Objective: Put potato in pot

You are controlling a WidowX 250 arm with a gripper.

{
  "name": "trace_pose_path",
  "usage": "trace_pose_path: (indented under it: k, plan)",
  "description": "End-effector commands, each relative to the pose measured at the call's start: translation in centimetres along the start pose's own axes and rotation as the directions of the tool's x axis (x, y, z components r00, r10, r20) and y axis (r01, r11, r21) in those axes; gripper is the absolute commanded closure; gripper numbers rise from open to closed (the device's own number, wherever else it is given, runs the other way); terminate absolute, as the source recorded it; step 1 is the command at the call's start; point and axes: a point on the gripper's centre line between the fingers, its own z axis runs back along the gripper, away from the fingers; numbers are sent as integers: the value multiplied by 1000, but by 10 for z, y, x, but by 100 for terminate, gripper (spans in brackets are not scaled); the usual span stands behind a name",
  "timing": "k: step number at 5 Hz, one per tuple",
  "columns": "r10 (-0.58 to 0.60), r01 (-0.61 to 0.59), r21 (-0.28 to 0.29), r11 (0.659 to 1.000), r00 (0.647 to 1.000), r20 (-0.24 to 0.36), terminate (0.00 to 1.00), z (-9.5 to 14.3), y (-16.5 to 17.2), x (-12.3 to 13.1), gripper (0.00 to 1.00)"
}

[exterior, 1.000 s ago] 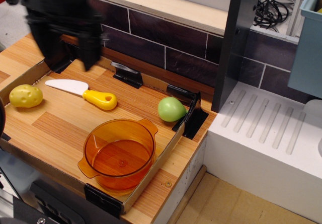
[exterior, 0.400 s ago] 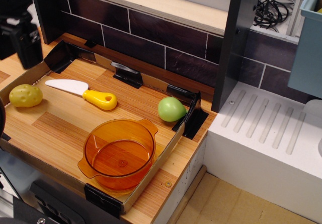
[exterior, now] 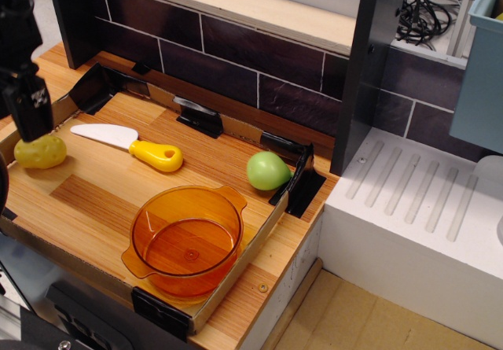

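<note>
The yellow lumpy potato (exterior: 41, 152) lies at the far left of the wooden tray (exterior: 94, 200). My black gripper (exterior: 12, 134) hangs right over it at the picture's left edge. One finger (exterior: 30, 108) reaches down to the potato's top and hides part of it. The other finger is cut off by the frame edge, so the jaws look spread. Nothing is held. The translucent orange pot (exterior: 187, 240) stands empty at the tray's front right, well apart from the potato.
A white toy knife with a yellow handle (exterior: 156, 155) lies between potato and pot. A green round fruit (exterior: 268, 170) sits at the tray's right corner. A dark tiled wall (exterior: 236, 51) runs behind. A white ribbed drainboard (exterior: 416, 200) lies to the right.
The gripper has swung from above the tray's back edge to the left and down, and now stands just over the potato. The potato, knife, fruit and pot have not moved.
</note>
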Motion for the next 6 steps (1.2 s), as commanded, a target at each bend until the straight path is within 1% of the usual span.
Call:
trace_pose_path:
  k: [1, 2, 3, 5, 6]
  plan:
    - [-14, 11, 57, 998, 999, 38, 0, -16, 10, 11, 0]
    - [-15, 11, 78, 997, 999, 51, 0, -25, 12, 17, 0]
    - [-9, 4, 86, 996, 999, 52, 0, -28, 14, 20, 0]
    - [18, -24, 134, 991, 999, 41, 0, -51, 17, 24, 0]
    - [44, -47, 129, 991, 999, 27, 0, -58, 17, 27, 100]
